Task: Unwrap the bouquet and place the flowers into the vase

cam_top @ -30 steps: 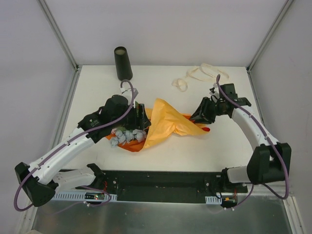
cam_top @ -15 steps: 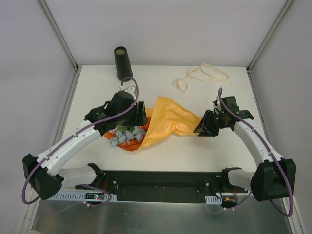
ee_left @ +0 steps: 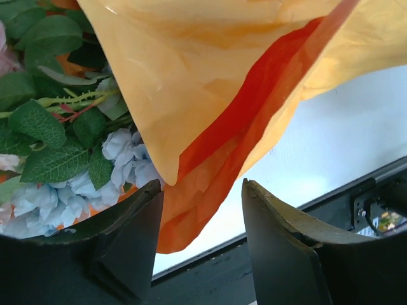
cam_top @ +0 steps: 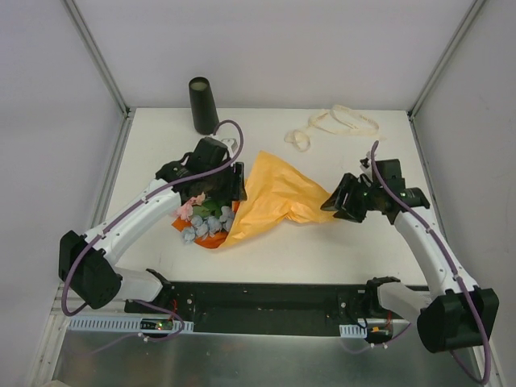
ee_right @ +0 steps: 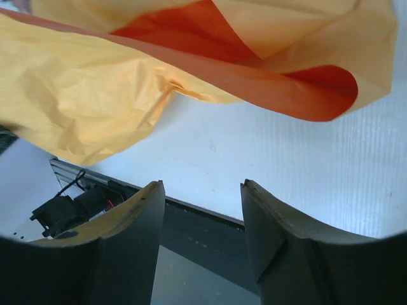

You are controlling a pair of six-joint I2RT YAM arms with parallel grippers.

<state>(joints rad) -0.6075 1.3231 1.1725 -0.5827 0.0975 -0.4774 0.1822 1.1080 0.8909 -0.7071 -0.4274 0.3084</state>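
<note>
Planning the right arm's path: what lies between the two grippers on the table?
In the top view, the orange paper of the bouquet spans the stretch between the left gripper and the right gripper.

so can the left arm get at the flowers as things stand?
Probably yes: the left gripper sits open by the flowers, whose blooms lie bare; the orange paper drapes beside them, not over them.

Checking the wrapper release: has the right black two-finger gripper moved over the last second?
Yes. The right gripper has shifted nearward and slightly right, away from the cream ribbon lying loose at the rear.
</note>
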